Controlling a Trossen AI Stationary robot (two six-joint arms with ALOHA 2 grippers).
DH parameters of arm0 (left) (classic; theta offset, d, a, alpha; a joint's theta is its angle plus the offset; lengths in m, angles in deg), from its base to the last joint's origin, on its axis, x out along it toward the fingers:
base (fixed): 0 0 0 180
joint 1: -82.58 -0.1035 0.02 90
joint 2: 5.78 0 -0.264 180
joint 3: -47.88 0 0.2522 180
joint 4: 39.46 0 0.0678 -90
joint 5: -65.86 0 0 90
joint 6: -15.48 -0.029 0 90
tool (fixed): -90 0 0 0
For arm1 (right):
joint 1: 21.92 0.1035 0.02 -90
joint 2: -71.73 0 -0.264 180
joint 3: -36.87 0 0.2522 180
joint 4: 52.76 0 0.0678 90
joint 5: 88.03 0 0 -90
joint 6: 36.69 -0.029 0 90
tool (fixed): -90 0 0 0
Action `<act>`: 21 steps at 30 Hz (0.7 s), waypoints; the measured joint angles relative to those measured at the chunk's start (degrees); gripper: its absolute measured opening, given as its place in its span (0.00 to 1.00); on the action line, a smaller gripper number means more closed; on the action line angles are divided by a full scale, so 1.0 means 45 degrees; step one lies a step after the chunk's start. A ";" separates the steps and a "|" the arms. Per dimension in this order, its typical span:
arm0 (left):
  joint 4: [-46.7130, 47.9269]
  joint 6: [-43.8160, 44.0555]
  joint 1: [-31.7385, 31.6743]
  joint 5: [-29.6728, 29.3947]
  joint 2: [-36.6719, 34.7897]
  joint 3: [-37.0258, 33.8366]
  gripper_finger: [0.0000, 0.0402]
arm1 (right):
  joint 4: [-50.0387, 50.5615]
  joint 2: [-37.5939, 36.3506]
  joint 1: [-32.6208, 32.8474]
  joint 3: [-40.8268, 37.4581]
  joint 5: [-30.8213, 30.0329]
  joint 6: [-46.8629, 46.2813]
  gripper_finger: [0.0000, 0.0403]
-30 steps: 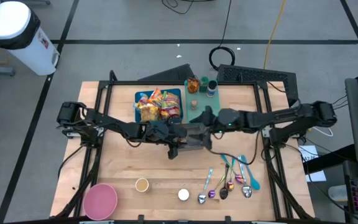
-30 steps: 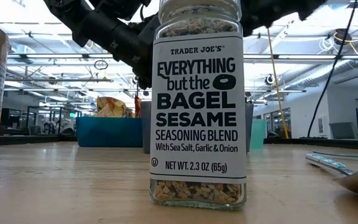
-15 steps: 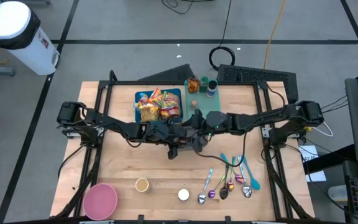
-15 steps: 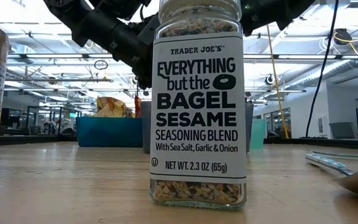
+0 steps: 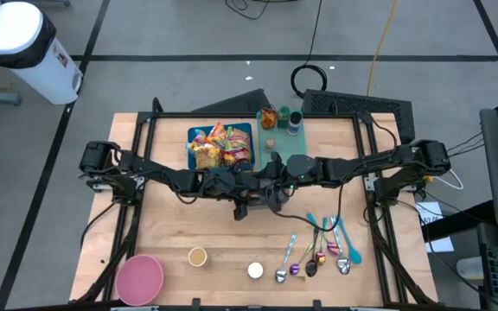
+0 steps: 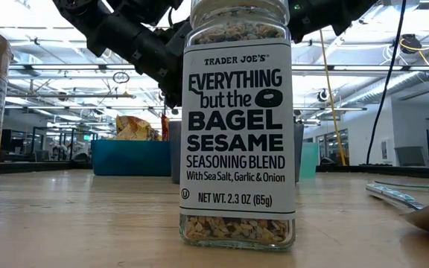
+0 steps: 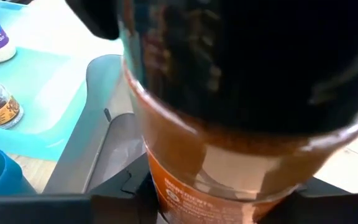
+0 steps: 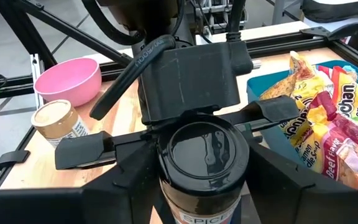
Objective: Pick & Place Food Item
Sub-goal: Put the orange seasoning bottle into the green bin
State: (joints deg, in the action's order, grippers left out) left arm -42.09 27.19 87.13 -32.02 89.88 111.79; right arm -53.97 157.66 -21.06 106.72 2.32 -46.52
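A spice jar with a black lid [image 8: 204, 152] and orange-brown contents [image 7: 229, 168] sits between both grippers over the middle of the table. My left gripper [image 5: 251, 197] comes from the left and is shut on the jar. It also shows in the right wrist view [image 8: 188, 81], behind the jar. My right gripper [image 5: 272, 188] comes from the right and is shut on the same jar. What lies under the jar's base is hidden. My left gripper pinches the jar's lower body [image 7: 166, 193] between its two fingers, slanting down from the table's left. The jar stands upright, lid up. My right gripper has its fingers [image 8: 135, 186] against the jar's two sides just below the lid [image 8: 166, 186], slanting down from the table's right.
A blue bin of snack packets [image 5: 221, 145] and a teal mat with spice bottles [image 5: 282, 142] lie at the far side. A pink bowl [image 5: 139, 278], a small jar [image 5: 197, 257], the bagel seasoning jar [image 6: 237, 126] and several spoons [image 5: 322, 250] lie near the front.
My right gripper has gone toward the table's left, up to the jar in my left gripper, and has then kept still. The jar has not moved.
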 joint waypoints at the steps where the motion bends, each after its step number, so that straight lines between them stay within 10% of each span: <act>1: -0.0003 0.0006 0.0005 -0.0017 0.0000 0.0000 0.51 | 0.0013 -0.0004 0.0000 0.0000 0.0031 0.0000 0.48; 11: 0.0373 0.0464 -0.0233 0.1332 -0.1542 -0.0005 0.88 | 0.1710 -0.1047 -0.0100 -0.0024 0.0463 0.0042 0.48; 21: 0.0282 0.0444 -0.0510 0.1399 -0.3192 0.0009 0.97 | 0.3043 -0.3378 -0.0651 -0.0309 -0.4534 0.2280 0.48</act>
State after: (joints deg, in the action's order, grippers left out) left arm -40.82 29.19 84.84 -25.72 75.52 111.83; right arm -40.28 142.46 -23.99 105.33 -18.08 -36.25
